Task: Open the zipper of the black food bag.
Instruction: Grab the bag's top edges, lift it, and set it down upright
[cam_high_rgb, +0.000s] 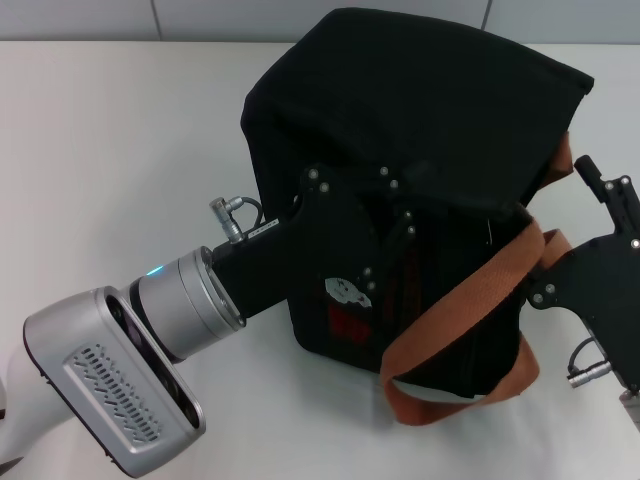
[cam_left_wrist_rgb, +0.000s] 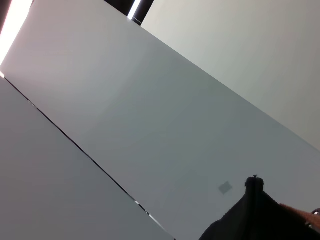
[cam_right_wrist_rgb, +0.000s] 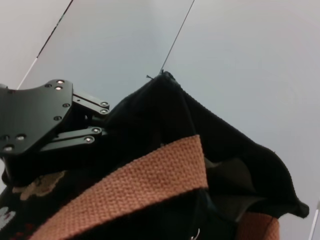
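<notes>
Left arm's grey wrist housing (cam_high_rgb: 110, 385) is nearest, at the table's near-left corner, reaching right into the black food bag (cam_high_rgb: 420, 130). Left gripper (cam_high_rgb: 400, 215) is pressed against the bag's left-facing side, fingers buried in a fold of black fabric just below the top edge; looks pinched on the cloth, but can't tell for sure whether the jaws are closed. In the right wrist view the same gripper (cam_right_wrist_rgb: 97, 122) sits with both linkage arms drawn close together against the fabric ridge.

Bag sits mid-table (cam_high_rgb: 120, 130), toward the far edge, tilted, top pulled up and slumped over. Brown-orange webbing handle (cam_high_rgb: 470, 310) loops down the near-right side and onto the table surface. White bear patch (cam_high_rgb: 347, 292) shows just beside the left gripper body.

Zipper: can't pick out the seam or pull tab for certain; a small silvery glint (cam_right_wrist_rgb: 196, 234) below the strap might be it.

Right gripper (cam_high_rgb: 598, 180) is off the bag's right side, near the handle, not touching, fingers open.

Left wrist view shows only wall panels and a corner of black fabric (cam_left_wrist_rgb: 250, 215).
</notes>
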